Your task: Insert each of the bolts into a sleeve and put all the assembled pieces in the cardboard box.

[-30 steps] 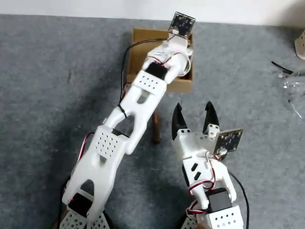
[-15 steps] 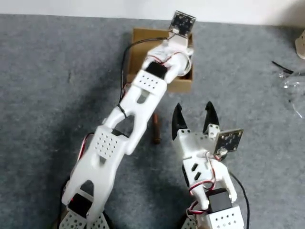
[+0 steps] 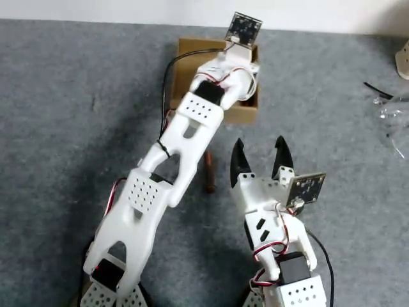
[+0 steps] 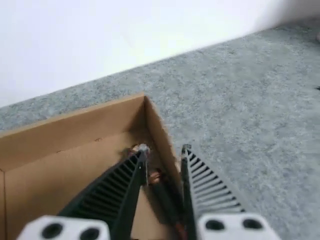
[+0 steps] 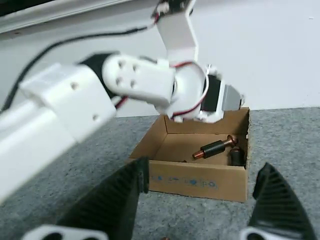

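The cardboard box (image 3: 192, 46) stands at the table's far edge. My left gripper (image 4: 164, 152) hangs partly open over it, near the box's corner. A dark sleeve with a copper bolt (image 4: 162, 192) lies on the box floor below its fingers. From the right wrist view, the box (image 5: 200, 182) holds an assembled bolt-and-sleeve (image 5: 215, 146) and a second dark piece (image 5: 236, 156). My right gripper (image 3: 259, 146) is open over the carpet in front of the box, holding nothing. A brown bolt lies on the carpet to its left, beside the left arm.
Grey carpet covers the table. Clear safety glasses (image 3: 391, 109) and a black cable lie at the far right. The left arm (image 3: 185, 137) stretches diagonally from the near edge to the box, overhanging part of it.
The left arm's wrist has shifted very slightly over the box. The right arm and the piece on the carpet have not moved.
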`<action>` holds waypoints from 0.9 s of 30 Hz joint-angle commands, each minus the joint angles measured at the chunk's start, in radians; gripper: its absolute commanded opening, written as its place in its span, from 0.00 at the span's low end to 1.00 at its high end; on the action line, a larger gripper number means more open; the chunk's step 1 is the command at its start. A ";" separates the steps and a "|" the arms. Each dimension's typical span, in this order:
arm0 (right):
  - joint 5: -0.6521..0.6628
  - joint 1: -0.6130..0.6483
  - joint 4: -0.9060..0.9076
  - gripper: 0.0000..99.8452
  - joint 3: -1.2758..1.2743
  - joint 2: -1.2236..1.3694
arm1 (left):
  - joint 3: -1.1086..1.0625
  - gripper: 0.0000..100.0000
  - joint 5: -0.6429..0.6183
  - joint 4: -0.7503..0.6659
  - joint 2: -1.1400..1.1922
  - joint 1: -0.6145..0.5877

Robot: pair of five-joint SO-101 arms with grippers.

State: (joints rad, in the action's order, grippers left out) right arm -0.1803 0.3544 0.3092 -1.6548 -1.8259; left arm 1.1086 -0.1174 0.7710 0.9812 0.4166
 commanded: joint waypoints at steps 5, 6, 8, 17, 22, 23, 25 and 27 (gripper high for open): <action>0.017 -0.016 -0.038 0.31 0.007 -0.013 | 0.360 0.12 0.063 0.270 -0.128 0.093; 0.017 -0.016 -0.038 0.31 0.007 -0.013 | 0.412 0.12 0.107 0.305 -0.136 0.102; 0.017 -0.016 -0.038 0.31 0.007 -0.013 | 0.522 0.12 0.203 0.391 -0.145 0.120; 0.017 -0.018 -0.038 0.31 0.007 -0.013 | 0.553 0.12 0.344 0.833 -0.398 0.142; 0.017 -0.018 -0.038 0.31 0.007 -0.013 | 0.552 0.12 0.344 0.979 -0.568 0.117; 0.017 -0.018 -0.039 0.31 0.007 -0.013 | 0.552 0.12 0.344 0.982 -0.604 0.096; 0.017 -0.018 -0.039 0.31 0.007 -0.013 | 0.552 0.12 0.344 0.982 -0.684 0.050; 0.017 -0.018 -0.039 0.31 0.007 -0.013 | 0.549 0.12 0.344 0.982 -0.763 0.004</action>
State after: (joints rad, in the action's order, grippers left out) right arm -0.1803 0.3544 0.3092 -1.6548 -1.8259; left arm 1.6256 0.2232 1.7469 0.3644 0.4810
